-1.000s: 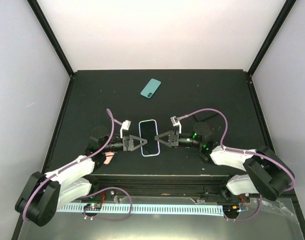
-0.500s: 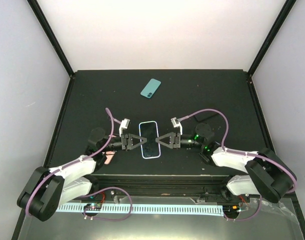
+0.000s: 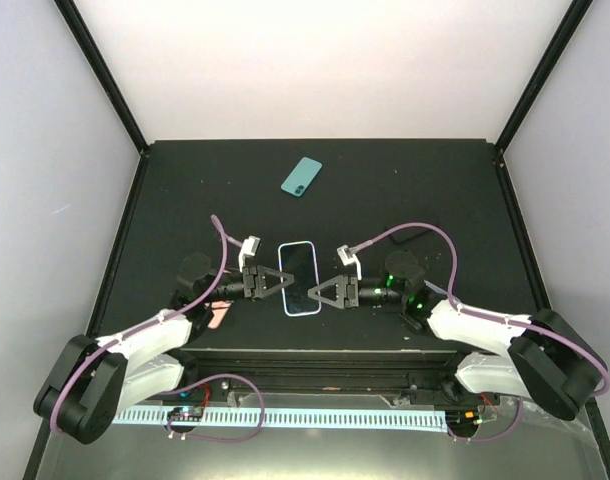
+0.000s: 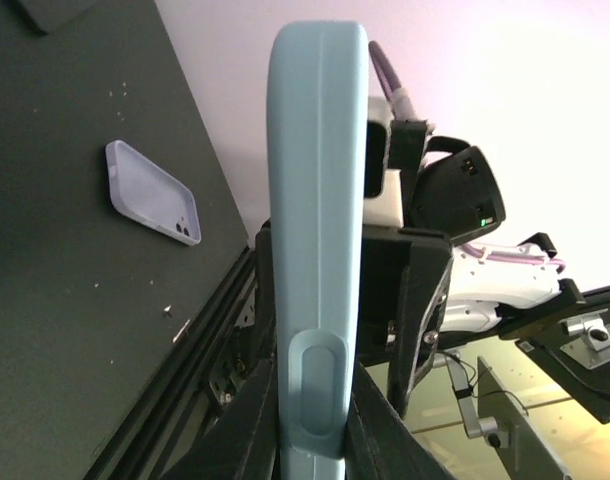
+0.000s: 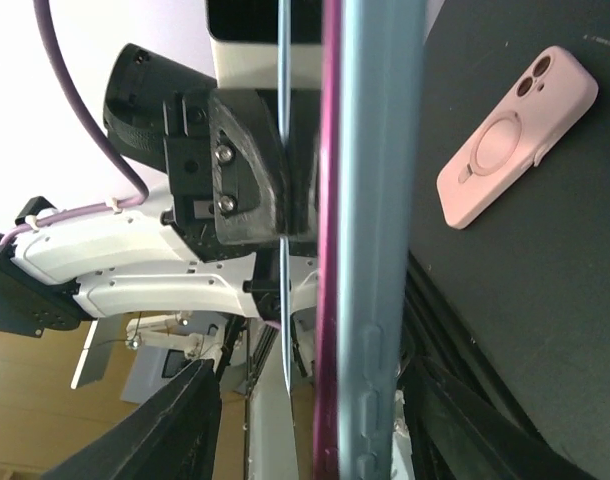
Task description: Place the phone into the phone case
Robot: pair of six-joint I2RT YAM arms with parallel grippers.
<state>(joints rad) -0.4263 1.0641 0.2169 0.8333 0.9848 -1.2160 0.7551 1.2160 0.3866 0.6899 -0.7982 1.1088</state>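
The teal-green phone (image 3: pixel 301 177) lies back up at the far middle of the table, away from both grippers. The pale lavender phone case (image 4: pixel 152 192) lies open side up on the table; it shows in the left wrist view, and a bit of it beside the right arm in the top view. Between the arms is another phone, black screen up, in a light blue-rimmed case (image 3: pixel 299 277). My left gripper (image 3: pixel 275 283) is shut on its left edge (image 4: pixel 317 300). My right gripper (image 3: pixel 320 290) stands at its right edge (image 5: pixel 380 250) with the jaws spread wide on either side.
A pink case with a ring mark (image 5: pixel 515 135) lies on the table under the left arm; a bit of it shows in the top view (image 3: pixel 217 318). The table's near edge and frame rails run just below the grippers.
My right gripper has slid toward the near end of the light blue-cased phone's right edge. The left gripper and that phone have barely moved.
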